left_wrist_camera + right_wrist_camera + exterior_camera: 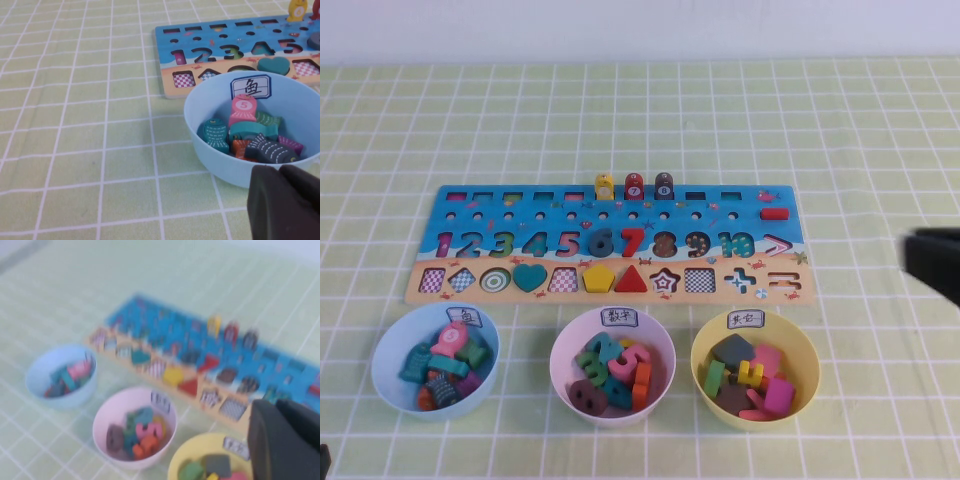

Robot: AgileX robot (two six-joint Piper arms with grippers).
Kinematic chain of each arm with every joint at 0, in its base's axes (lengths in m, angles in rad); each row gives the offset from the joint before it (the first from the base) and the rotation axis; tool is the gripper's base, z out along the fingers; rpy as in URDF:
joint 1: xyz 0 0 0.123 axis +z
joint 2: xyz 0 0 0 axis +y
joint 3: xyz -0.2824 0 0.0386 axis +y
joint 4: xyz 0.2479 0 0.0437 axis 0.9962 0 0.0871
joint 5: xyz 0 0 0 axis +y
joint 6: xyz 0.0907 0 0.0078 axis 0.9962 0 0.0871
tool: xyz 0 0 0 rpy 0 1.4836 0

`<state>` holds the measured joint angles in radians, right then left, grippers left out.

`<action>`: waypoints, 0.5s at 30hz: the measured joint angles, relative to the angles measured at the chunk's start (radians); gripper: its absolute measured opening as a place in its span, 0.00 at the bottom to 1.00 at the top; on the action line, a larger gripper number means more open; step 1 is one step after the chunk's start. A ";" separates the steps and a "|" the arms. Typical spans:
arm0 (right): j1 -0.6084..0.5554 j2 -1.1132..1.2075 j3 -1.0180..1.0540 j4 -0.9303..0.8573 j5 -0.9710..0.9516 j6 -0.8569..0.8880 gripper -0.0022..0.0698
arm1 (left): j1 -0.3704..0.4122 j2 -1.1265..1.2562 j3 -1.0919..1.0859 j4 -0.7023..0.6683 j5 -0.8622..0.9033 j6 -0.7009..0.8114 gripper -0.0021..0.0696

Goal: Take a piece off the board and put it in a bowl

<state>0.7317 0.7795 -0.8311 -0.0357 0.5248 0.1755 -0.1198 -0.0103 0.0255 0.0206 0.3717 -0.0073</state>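
The board (pixel 530 200) lies across the middle of the table, with three bowls in front of it. The yellow bowl (pixel 701 362) with a white label stands at the front right. A small yellow equals sign (pixel 750 374) lies inside it among other coloured pieces. The equals cut-out (pixel 782 284) at the board's right end looks empty. My right gripper (pixel 930 262) is at the far right edge, beside the board's right end, shut and empty; in the right wrist view (pixel 276 407) it overlaps the yellow bowl (pixel 186 452). My left gripper (pixel 279 171) is shut, next to the light blue bowl (pixel 200 107).
A light blue bowl (pixel 386 345) of fish pieces stands front left and a pale pink bowl (pixel 563 352) of numbers front middle. Three pegs (pixel 634 186) stand upright on the board's upper edge. A green checked cloth covers the table.
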 joint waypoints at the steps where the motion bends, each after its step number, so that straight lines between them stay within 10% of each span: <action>1: 0.000 -0.059 0.041 -0.013 -0.025 0.000 0.01 | 0.000 0.000 0.000 0.000 0.000 0.000 0.02; 15: 0.000 -0.674 0.269 -0.110 0.100 0.008 0.01 | 0.000 0.000 0.000 0.000 0.000 0.000 0.02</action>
<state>0.7317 0.1058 -0.5625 -0.1461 0.6251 0.1832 -0.1198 -0.0103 0.0255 0.0206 0.3717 -0.0073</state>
